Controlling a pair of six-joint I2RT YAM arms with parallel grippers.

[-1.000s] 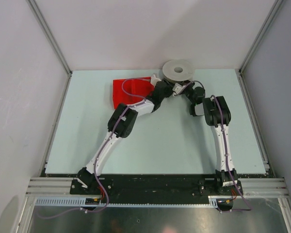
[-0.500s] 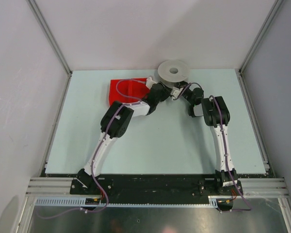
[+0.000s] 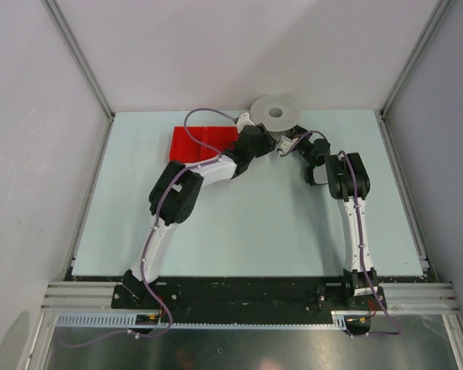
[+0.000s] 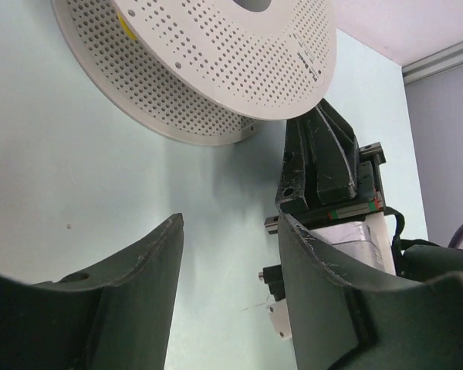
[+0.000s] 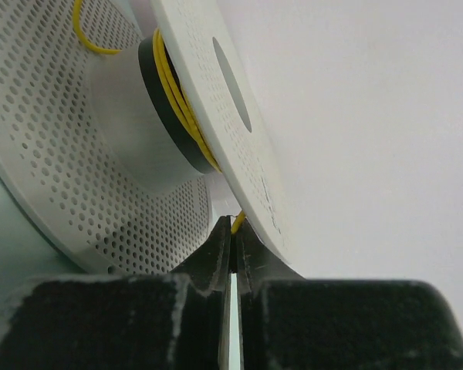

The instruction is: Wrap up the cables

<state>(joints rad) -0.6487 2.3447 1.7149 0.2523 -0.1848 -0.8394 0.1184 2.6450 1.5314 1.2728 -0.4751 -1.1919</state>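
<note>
A white perforated spool (image 3: 275,112) lies flat at the table's far edge. Thin yellow cable (image 5: 179,86) is wound round its black hub (image 5: 150,73). My right gripper (image 5: 233,226) is shut on a strand of that cable just under the spool's upper flange (image 5: 239,116). In the top view the right gripper (image 3: 285,142) is just in front of the spool. My left gripper (image 4: 230,225) is open with nothing between its fingers, low over the table, short of the spool (image 4: 201,69). The right gripper's shut fingers (image 4: 324,166) lie beside it on the right.
A red tray (image 3: 199,143) lies at the back left, partly under the left arm's forearm. The back wall rises right behind the spool. Purple arm cords loop above the left wrist (image 3: 204,116) and along the right arm (image 3: 355,216).
The left arm has swung left and its jaws have widened. The spool has shifted slightly left. The right gripper has stayed shut on the cable.
</note>
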